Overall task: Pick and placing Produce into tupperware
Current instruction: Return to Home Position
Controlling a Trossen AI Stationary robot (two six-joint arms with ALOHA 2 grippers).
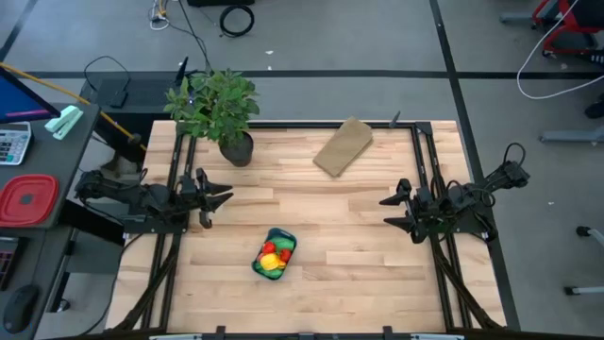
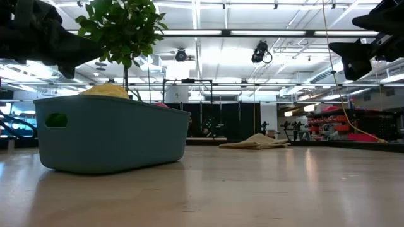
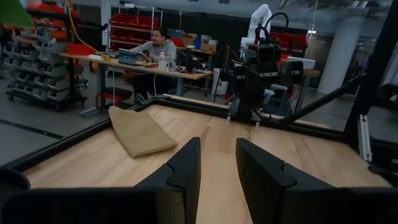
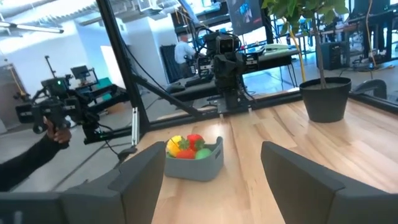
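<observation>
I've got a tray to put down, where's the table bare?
Bare tabletop lies between the blue tub and the right gripper, and mid-table behind the tub. The back is crowded: potted plant, tan piece, with the left gripper near the plant.

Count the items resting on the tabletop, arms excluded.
3: potted plant at the back-left corner, tan folded cloth or bag at the back middle, blue tub holding produce front centre. Nothing looks hidden.

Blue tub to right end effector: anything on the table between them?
Nothing. High view shows only bare table between the blue tub and the open right end effector; right wrist view agrees.
</observation>
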